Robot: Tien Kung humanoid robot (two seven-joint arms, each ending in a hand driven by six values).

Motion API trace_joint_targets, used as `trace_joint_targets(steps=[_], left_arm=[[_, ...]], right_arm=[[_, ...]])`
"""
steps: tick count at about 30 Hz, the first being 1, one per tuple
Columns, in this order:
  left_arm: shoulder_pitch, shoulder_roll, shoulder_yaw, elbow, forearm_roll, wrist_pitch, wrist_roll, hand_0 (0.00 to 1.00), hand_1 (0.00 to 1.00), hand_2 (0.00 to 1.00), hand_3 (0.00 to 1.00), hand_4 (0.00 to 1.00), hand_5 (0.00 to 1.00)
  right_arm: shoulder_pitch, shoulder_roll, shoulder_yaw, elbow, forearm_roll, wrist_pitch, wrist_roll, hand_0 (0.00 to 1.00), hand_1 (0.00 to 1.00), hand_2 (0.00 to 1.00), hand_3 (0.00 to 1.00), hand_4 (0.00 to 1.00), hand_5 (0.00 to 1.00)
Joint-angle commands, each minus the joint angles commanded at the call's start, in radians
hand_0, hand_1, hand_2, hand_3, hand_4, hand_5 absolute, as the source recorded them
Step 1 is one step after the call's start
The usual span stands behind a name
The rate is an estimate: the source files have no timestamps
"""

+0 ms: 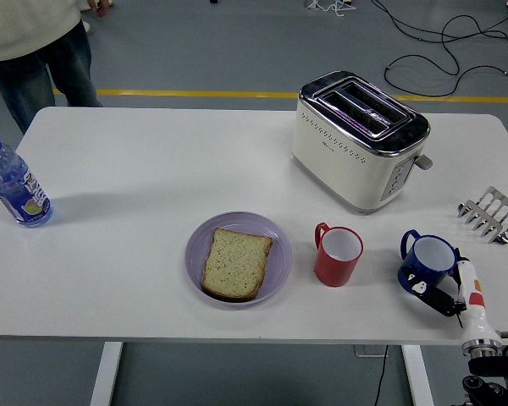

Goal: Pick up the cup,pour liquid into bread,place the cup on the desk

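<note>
While the white table [152, 169] fills most of the frame, a person [30, 42] stands at its far side in the upper left corner. Right of centre sits a cream toaster [356, 139]. Below the middle lies a purple plate [275, 241] with the bread [235, 262] flat on it. At the left edge stands a blue-capped water bottle [13, 186]. Just right of the plate is a red cup [337, 254], and further right a blue cup [427, 261], both upright on the table. A small metal toast rack [491, 213] sits at the right edge. From the lower right corner the right hand [449, 292] reaches in, its fingers [432, 292] wrapped about the blue cup's lower side.
</note>
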Motion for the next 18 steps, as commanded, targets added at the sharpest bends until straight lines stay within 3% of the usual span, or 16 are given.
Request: trace_joint_targets(steps=[5, 6, 18], left_arm=[[-0.001, 0.001, 0.011, 0.0, -0.008, 0.0, -0.001, 0.657, 0.702, 0.723, 0.619, 0.366, 0.928], [-0.001, 0.001, 0.01, 0.0, -0.008, 0.0, -0.001, 0.656, 0.7, 0.723, 0.619, 0.365, 0.929], [0.0, 0.001, 0.015, 0.0, -0.012, 0.0, -0.001, 0.657, 0.7, 0.723, 0.619, 0.366, 0.925]], right_arm=[[0.0, 0.001, 0.006, -0.004, 0.0, 0.009, -0.001, 0.682, 0.66, 0.859, 0.932, 0.801, 0.002], [-0.001, 0.001, 0.007, -0.004, 0.0, 0.01, -0.001, 0.772, 0.728, 0.887, 0.984, 0.818, 0.002], [-0.01, -0.001, 0.023, 0.018, 0.012, 0.03, 0.009, 0.83, 0.775, 0.923, 0.998, 0.836, 0.002]])
